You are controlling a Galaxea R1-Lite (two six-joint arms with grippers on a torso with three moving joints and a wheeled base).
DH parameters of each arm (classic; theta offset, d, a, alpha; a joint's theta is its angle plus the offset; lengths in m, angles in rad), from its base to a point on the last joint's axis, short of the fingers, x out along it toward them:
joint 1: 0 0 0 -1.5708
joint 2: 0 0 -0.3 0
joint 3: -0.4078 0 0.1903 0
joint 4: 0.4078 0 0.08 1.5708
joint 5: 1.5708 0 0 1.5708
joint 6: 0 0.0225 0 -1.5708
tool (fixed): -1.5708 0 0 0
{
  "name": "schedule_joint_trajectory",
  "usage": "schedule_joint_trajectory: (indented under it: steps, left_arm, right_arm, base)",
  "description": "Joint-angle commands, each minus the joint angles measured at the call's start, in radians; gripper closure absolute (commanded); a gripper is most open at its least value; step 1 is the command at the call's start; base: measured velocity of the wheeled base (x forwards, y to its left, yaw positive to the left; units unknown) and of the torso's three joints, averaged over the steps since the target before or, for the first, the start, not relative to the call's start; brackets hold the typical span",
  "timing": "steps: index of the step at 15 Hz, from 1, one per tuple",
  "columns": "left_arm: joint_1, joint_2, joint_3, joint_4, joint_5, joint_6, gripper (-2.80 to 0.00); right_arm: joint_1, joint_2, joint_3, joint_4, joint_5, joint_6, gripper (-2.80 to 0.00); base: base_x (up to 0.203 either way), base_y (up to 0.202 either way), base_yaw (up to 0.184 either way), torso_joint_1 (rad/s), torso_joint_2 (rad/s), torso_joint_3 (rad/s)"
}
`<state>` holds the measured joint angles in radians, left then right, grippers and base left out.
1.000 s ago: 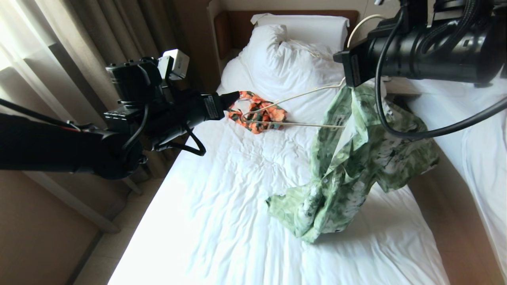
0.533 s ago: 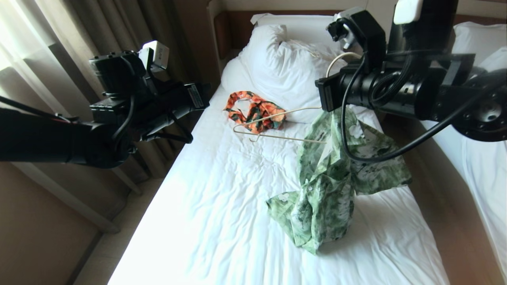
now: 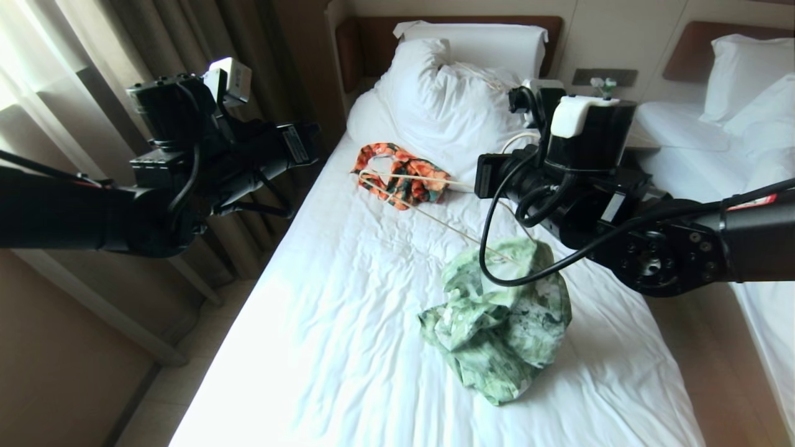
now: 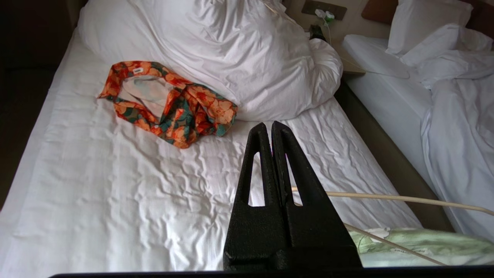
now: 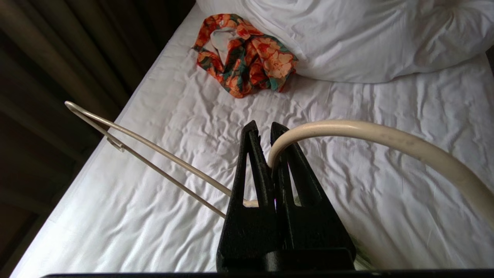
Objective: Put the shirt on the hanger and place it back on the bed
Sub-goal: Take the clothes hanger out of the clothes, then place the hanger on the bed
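Note:
The green-and-white shirt (image 3: 497, 329) lies in a crumpled heap on the white bed (image 3: 335, 323), right of the middle. My right gripper (image 5: 264, 129) is shut on the cream hanger (image 5: 347, 131) at the base of its hook and holds it well above the sheet. The hanger frame (image 3: 428, 180) points towards the bed's left side, and its lower bar runs down into the shirt heap. My left gripper (image 4: 272, 125) is shut on nothing, in the air over the bed's left edge, apart from the hanger bar (image 4: 386, 197) and the shirt (image 4: 417, 241).
An orange-and-dark-green garment (image 3: 404, 177) lies near the bunched pillows and duvet (image 3: 447, 93) at the head. Curtains (image 3: 93, 74) hang along the left. A second white bed (image 3: 764, 155) stands on the right, past a narrow gap.
My right arm came down with the hanger, and the shirt sank from hanging into a heap on the bed. The left gripper drew back to the left and shut.

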<state>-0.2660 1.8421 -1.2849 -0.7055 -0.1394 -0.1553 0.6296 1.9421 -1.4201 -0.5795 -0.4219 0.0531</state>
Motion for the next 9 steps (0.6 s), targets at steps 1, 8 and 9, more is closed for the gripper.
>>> schedule_joint_trajectory:
  steps: [1, 8, 9]
  left_arm:
    - [0.0, -0.002, 0.0, -0.003, 0.0, -0.001, 0.0]
    - [-0.002, -0.004, 0.001, -0.002, 0.003, 0.003, 0.0]
    - [-0.002, -0.006, 0.001, -0.002, 0.003, 0.005, 0.0]
  right_arm:
    - [0.006, 0.023, 0.022, -0.017, -0.009, 0.014, 0.0]
    - [-0.032, 0.055, 0.029, 0.164, -0.025, -0.041, 0.0]
    - [-0.049, 0.066, 0.037, 0.211, -0.01, -0.054, 0.0]
  base:
    - [0.0, 0.0, 0.0, 0.0, 0.0, 0.0]
    - [0.0, 0.0, 0.0, 0.0, 0.0, 0.0]
    - [0.0, 0.0, 0.0, 0.0, 0.0, 0.0]
